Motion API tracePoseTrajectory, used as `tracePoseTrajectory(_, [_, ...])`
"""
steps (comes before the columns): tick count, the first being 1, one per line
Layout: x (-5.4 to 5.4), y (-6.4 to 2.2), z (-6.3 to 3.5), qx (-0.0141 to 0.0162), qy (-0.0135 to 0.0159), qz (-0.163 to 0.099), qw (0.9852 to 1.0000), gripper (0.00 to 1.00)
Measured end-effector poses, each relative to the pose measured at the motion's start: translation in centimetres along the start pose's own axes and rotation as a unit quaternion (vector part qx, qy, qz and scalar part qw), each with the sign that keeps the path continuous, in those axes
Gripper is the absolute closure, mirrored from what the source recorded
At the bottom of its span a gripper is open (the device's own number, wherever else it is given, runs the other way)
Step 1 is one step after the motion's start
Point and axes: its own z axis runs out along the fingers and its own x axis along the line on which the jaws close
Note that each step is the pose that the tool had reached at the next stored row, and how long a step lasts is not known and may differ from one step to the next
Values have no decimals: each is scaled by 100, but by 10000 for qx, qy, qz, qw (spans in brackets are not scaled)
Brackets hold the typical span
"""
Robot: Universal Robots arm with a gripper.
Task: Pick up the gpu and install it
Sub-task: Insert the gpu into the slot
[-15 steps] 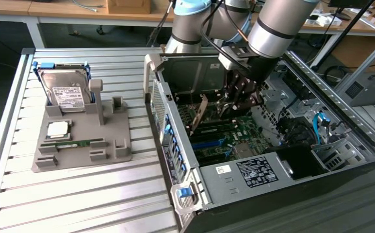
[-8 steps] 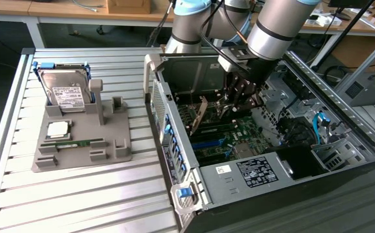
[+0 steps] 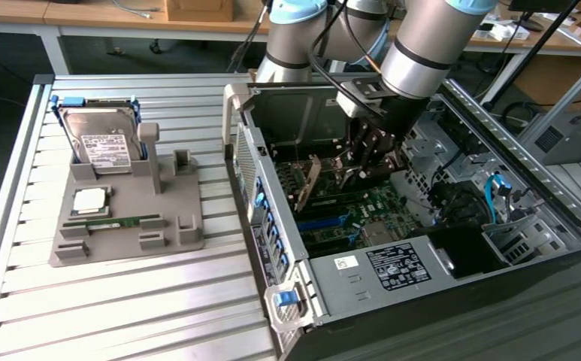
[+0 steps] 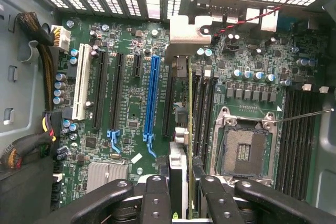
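Observation:
The gpu [image 4: 189, 114] is a thin dark card seen edge-on, with its silver bracket [image 4: 186, 30] at the far end by the case's rear slots. My gripper [image 4: 185, 184] is shut on it, one black finger [image 4: 156, 195] on each side. In the exterior view the gripper [image 3: 368, 167] reaches down inside the open computer case [image 3: 270, 226], and the gpu [image 3: 308, 184] stands on edge over the motherboard [image 3: 361, 207]. The card hangs between the blue slot [image 4: 152, 98] and the processor socket [image 4: 244, 150]. I cannot tell whether its lower edge touches a slot.
On the exterior view's left a grey fixture [image 3: 175, 226] holds a silver hard drive [image 3: 100, 139], a square chip [image 3: 89, 199] and a green memory stick [image 3: 110, 223]. Cable bundles [image 4: 31, 145] and the case walls crowd the gripper. The slatted metal table [image 3: 119, 308] stretches in front.

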Motion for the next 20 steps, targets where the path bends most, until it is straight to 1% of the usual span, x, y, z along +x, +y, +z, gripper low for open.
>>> tracePoseTrajectory(2, [0,0,2,0,1,0,10000,73])
tracePoseTrajectory(4, [2,-1,23,-2,17,1,10000,73])
tracePoseTrajectory(8, [2,-2,29,-3,25,2,10000,73])
tracePoseTrajectory(13, [2,2,34,-3,31,3,10000,73])
tracePoseTrajectory(20, [3,20,48,-3,32,2,10000,73])
